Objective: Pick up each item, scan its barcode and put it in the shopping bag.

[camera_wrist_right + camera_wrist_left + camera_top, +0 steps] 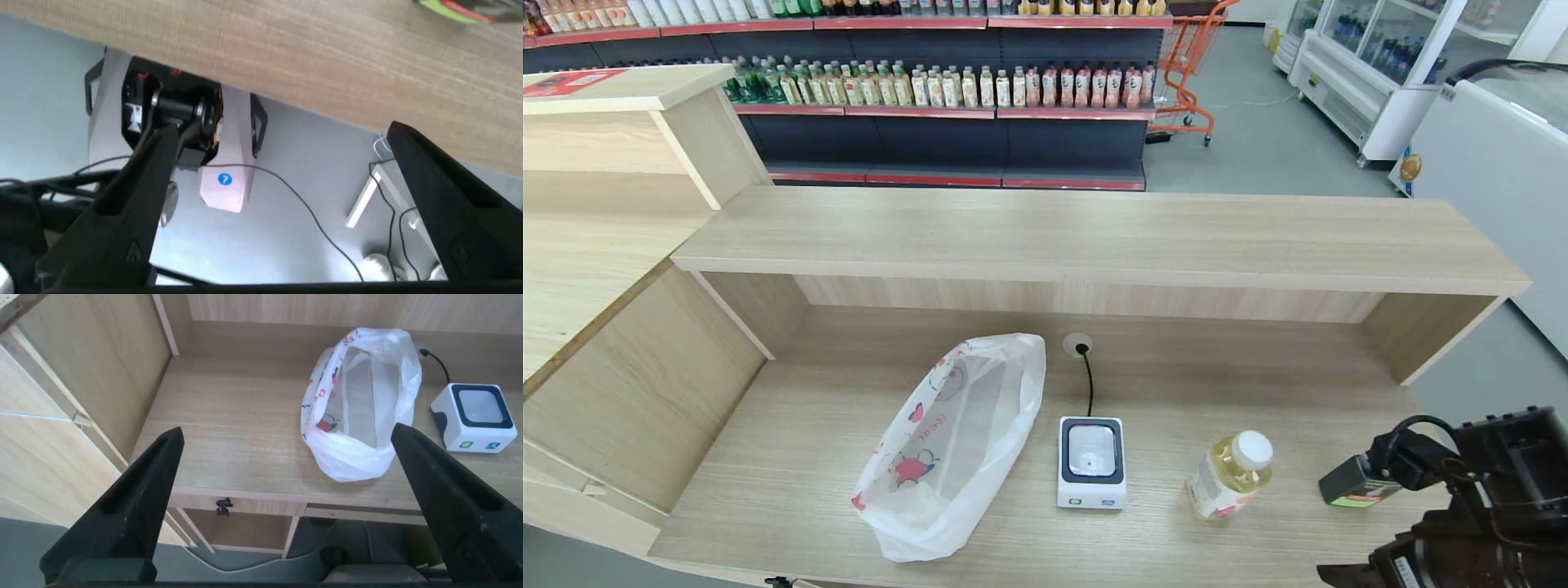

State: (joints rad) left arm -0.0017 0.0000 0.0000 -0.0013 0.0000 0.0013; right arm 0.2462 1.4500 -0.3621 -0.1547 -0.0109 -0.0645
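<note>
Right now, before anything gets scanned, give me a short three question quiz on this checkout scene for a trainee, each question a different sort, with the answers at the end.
1. True or false: the bottle already lies inside the shopping bag.
2. Which thing sits between the shopping bag and the bottle in the head view? A. the scanner B. a wire basket C. a cardboard box
3. Fill the gap: the left gripper is ____, with nothing held between its fingers.

Key: 1 false, as the bottle stands upright on the robot's right of the scanner, apart from the bag. 2 A. 3 open.
</note>
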